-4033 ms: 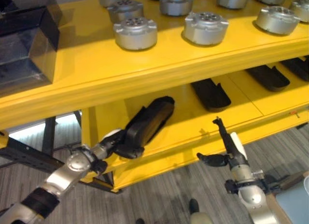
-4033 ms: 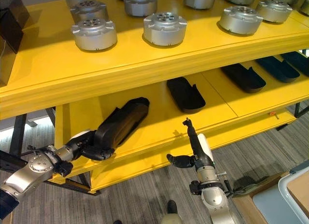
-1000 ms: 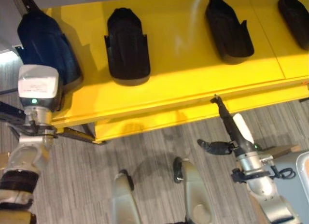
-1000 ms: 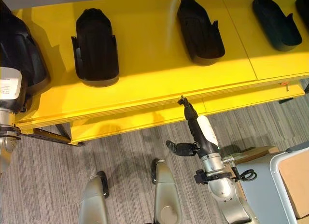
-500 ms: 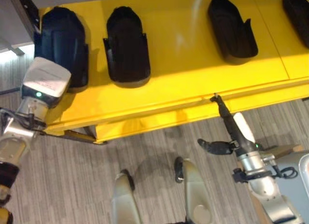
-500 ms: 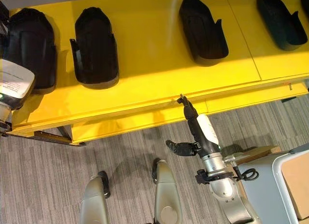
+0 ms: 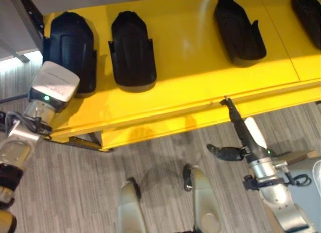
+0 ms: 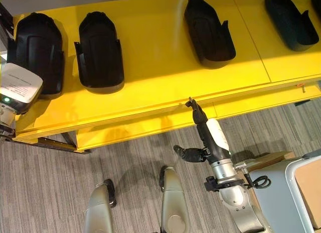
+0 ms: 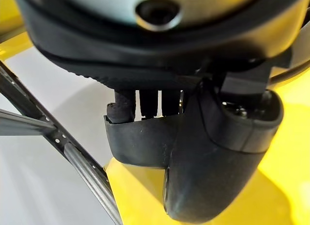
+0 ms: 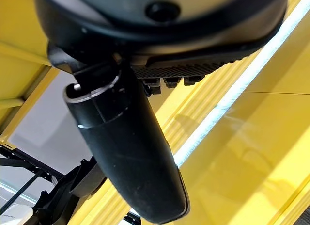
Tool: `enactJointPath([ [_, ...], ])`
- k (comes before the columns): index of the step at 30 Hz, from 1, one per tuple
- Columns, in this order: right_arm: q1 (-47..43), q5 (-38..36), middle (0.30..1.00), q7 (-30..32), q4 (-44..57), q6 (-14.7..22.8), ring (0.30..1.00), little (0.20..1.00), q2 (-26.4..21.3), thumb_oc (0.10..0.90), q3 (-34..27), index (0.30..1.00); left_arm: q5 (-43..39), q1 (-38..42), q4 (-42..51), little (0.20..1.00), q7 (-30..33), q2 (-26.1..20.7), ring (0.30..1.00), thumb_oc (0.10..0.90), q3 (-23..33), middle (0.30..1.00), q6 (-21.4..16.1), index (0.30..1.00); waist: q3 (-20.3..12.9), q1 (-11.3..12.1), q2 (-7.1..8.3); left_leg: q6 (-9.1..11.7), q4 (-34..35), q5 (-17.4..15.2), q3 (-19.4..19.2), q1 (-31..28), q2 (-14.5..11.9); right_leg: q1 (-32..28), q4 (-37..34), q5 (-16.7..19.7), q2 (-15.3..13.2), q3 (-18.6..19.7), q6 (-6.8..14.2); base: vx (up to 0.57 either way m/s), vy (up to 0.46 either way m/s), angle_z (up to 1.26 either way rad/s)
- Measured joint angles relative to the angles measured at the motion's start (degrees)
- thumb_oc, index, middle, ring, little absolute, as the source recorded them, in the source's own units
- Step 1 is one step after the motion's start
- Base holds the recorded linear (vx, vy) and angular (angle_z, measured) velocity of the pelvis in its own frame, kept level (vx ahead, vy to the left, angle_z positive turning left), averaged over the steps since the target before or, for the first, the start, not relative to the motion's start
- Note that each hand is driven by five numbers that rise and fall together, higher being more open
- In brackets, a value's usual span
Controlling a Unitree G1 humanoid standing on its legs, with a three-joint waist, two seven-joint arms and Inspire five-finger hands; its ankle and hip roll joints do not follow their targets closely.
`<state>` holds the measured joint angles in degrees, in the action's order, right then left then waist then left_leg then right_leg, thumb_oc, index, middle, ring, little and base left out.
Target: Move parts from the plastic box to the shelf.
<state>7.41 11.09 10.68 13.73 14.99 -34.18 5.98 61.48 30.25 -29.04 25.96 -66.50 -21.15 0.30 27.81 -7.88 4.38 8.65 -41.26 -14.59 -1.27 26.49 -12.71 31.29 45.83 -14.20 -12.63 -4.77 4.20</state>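
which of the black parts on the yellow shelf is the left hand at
The leftmost black plastic part, at the yellow shelf's left end. The left hand is on its near end; the other black parts lie apart, untouched.

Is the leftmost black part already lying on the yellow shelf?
Yes. The leftmost black part lies flat on the yellow shelf, beside the next part; the left hand is at its near end.

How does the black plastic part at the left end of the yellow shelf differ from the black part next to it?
The leftmost black plastic part lies at the yellow shelf's end, with the left hand at its near end; the neighbouring black part lies free, further right. The leftmost looks slightly wider. Both are black, elongated and point the same way.
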Motion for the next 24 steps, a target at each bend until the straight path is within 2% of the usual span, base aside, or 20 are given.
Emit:
enactJointPath([
  [2,-0.02,0.03,1.000,0.11,0.01,0.01,1.000,1.000,-0.13,0.900,-0.02,1.000,-0.42,-0.04,-0.52,0.300,-0.09,2.15,0.300,0.400,0.48,0.300,0.63,0.300,-0.25,0.09,-0.47,0.00,-0.04,-0.01,0.01,-0.03,-0.01,0.02,0.16,-0.03,0.00,0.02,-0.02,0.00,0.000,0.00],
  [4,-0.09,0.08,1.000,0.14,0.04,0.00,1.000,1.000,-0.33,0.900,-0.07,1.000,-0.65,-0.40,-1.22,0.300,-0.22,6.86,0.300,0.400,2.79,0.300,2.09,0.300,-0.50,0.10,-0.90,0.06,-0.02,0.02,0.15,-0.03,-0.04,0.02,0.24,-0.08,0.09,0.02,-0.08,0.00,0.000,0.00],
  [12,0.79,0.10,1.000,0.19,0.13,-0.04,1.000,1.000,-0.35,0.900,-0.21,1.000,-2.68,-3.25,0.58,0.300,-0.30,7.54,0.300,0.400,5.32,0.300,2.25,0.300,-0.69,-0.16,-0.75,-0.01,-0.45,-0.06,0.15,0.24,-0.10,0.18,0.36,-0.37,0.11,0.05,-0.42,0.00,0.000,0.00],
  [17,1.29,0.10,1.000,0.19,0.16,-0.08,1.000,1.000,-0.34,0.900,-0.45,1.000,-4.45,-5.71,2.13,0.300,-0.13,10.85,0.300,0.400,10.03,0.300,3.12,0.300,-0.77,-0.06,-0.76,-0.02,-0.44,-0.09,0.13,0.21,-0.09,0.13,0.31,-0.20,0.11,0.06,-0.12,0.00,0.000,0.00],
  [24,1.30,0.10,1.000,0.19,0.16,-0.18,1.000,1.000,-0.34,0.900,-0.52,1.000,-4.98,-5.96,2.25,0.300,0.00,11.55,0.300,0.400,10.68,0.300,3.56,0.300,-0.79,-0.05,-0.73,-0.02,-0.54,-0.09,0.17,0.23,-0.09,0.10,0.33,-0.18,0.12,0.05,-0.10,0.00,0.000,0.00],
])
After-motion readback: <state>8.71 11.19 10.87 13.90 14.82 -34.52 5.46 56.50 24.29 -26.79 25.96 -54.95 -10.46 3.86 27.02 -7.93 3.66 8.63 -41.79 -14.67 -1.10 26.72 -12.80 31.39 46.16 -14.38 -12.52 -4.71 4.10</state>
